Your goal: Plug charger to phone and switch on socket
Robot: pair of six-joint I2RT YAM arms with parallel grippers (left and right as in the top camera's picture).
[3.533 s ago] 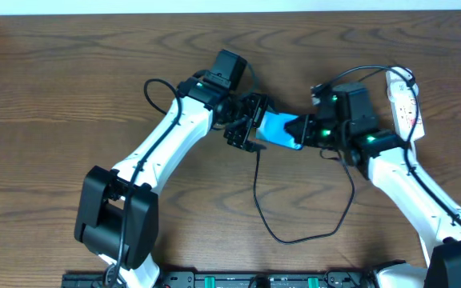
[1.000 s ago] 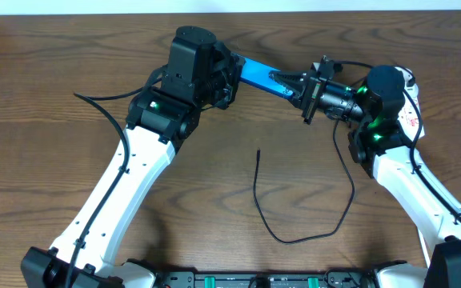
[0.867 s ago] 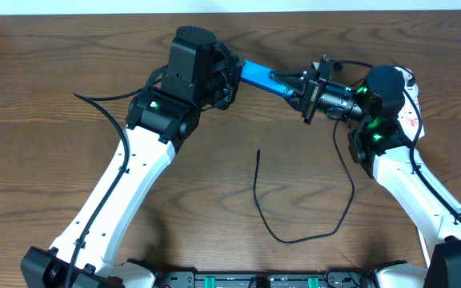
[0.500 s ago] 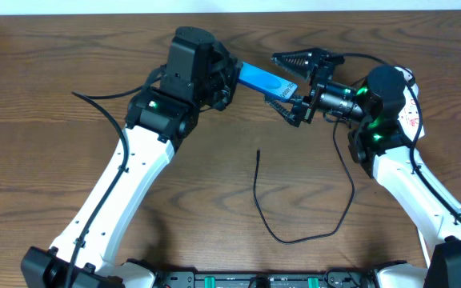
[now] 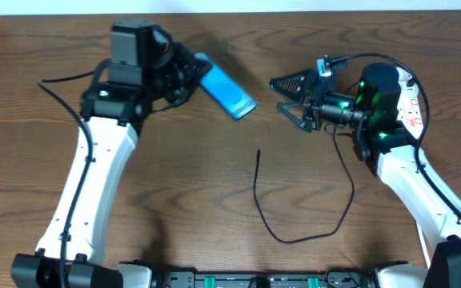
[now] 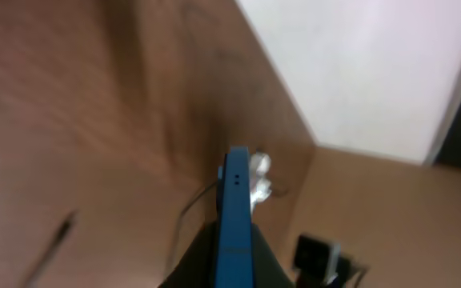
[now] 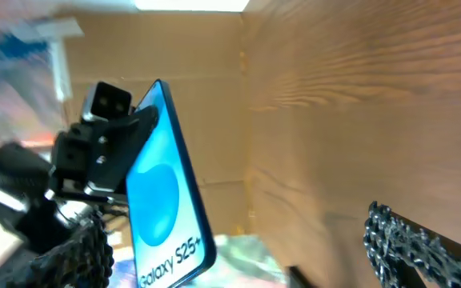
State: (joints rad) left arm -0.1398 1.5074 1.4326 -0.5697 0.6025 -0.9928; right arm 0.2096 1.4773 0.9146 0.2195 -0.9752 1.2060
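Phone (image 5: 229,94) first: my left claw (image 5: 192,74) is shut tight on one end of it and holds it up in the air above the far part of the desk (image 5: 38,176). The phone is tilted, and its blue screen faces my right claw (image 5: 281,98). My right claw is wide open and holds nothing. It hangs near the free end of the phone but does not touch it. The charger (image 5: 302,236) lies on the desk as a thin black wire in a big loop. Its little tip (image 5: 259,152) points up toward the phone but is well apart from it. The socket (image 5: 410,108) is at the far right, partly hidden behind my right arm, so I cannot tell if its switch is on. I think my job now is to get that tip into the phone. To do it well, I should bring my right claw down and pinch the wire just behind the tip, so the tip does not wobble. My left claw should hold the phone very steady and turn its plug hole toward the tip. I cannot see that hole clearly yet, so I must look first. Then I line the tip up straight and push gently, not at a slant. The wire needs some slack, or it may tug the tip away.
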